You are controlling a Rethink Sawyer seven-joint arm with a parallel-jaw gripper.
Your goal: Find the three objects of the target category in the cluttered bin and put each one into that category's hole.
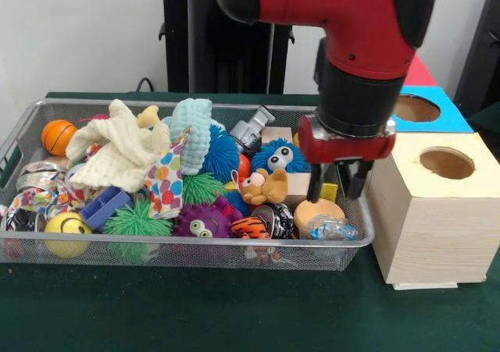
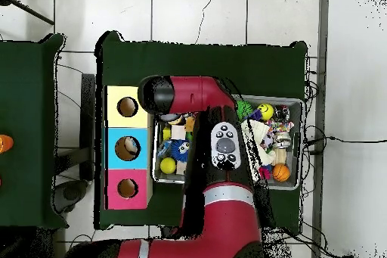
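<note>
A wire mesh bin [image 1: 31,126] is sitting on the green table, crammed with toys, cloth and spiky balls. Just beside its right end, a row of wooden boxes is standing, each showing a round hole on top: yellow [image 1: 446,162], blue [image 1: 416,108], and pink [image 2: 127,188].

Dark green table [image 1: 195,313], wire mesh bin [image 1: 187,252] of toys resting on it, wooden box [image 1: 433,227] with holes just beside the bin
</note>
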